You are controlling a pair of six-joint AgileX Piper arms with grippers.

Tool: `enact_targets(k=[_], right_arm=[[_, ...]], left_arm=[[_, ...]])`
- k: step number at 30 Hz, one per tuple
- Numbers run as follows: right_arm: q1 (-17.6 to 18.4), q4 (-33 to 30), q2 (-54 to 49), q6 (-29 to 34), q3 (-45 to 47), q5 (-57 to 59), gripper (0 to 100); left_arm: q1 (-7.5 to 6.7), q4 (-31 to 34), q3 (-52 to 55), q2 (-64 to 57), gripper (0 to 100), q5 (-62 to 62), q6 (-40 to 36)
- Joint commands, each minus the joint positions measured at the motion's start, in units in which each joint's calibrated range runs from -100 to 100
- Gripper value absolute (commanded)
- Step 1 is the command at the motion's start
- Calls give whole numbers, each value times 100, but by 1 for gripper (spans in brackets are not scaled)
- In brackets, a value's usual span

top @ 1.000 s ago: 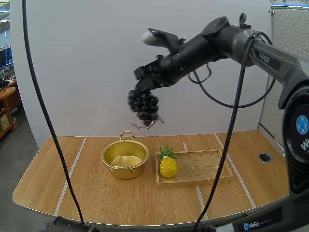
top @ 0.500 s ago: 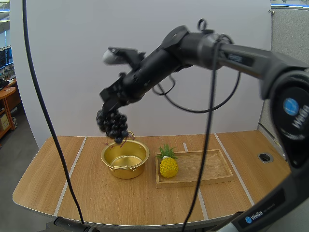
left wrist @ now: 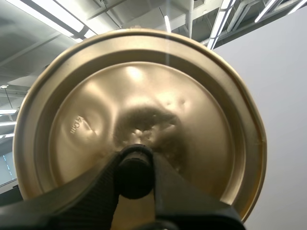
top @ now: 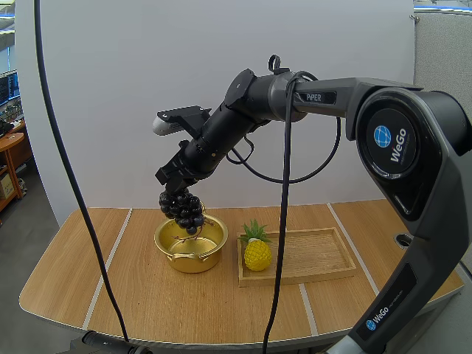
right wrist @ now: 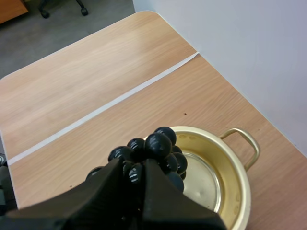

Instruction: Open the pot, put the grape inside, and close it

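One grape bunch (top: 185, 209) hangs from right gripper (top: 175, 189) over pot (top: 195, 263).

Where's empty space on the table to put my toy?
Bare table left of the pot, and along the front edge. The wooden tray is free right of the pineapple. Crowded over the pot: the right gripper holds grapes there.

The right arm (top: 317, 96) is being stretched from the near right toward the far left, with its wrist being angled steeply downward. The right gripper (top: 175, 189) is being held above the table, its fingers being pressed together on a bunch of grapes (top: 184, 209). The left gripper (left wrist: 135, 165) is being clamped on the knob (left wrist: 135, 178) of a lid (left wrist: 144, 86).
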Motion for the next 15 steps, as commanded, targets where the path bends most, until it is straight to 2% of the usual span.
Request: enact_targets(k=[1, 15], right_arm=[[1, -303, 86, -4, -54, -592, 0], [1, -358, 1109, -42, -54, -894, 0]], left_arm=[[-11, 44, -17, -27, 0, -203, -43], [-11, 44, -17, -27, 0, -203, -43]])
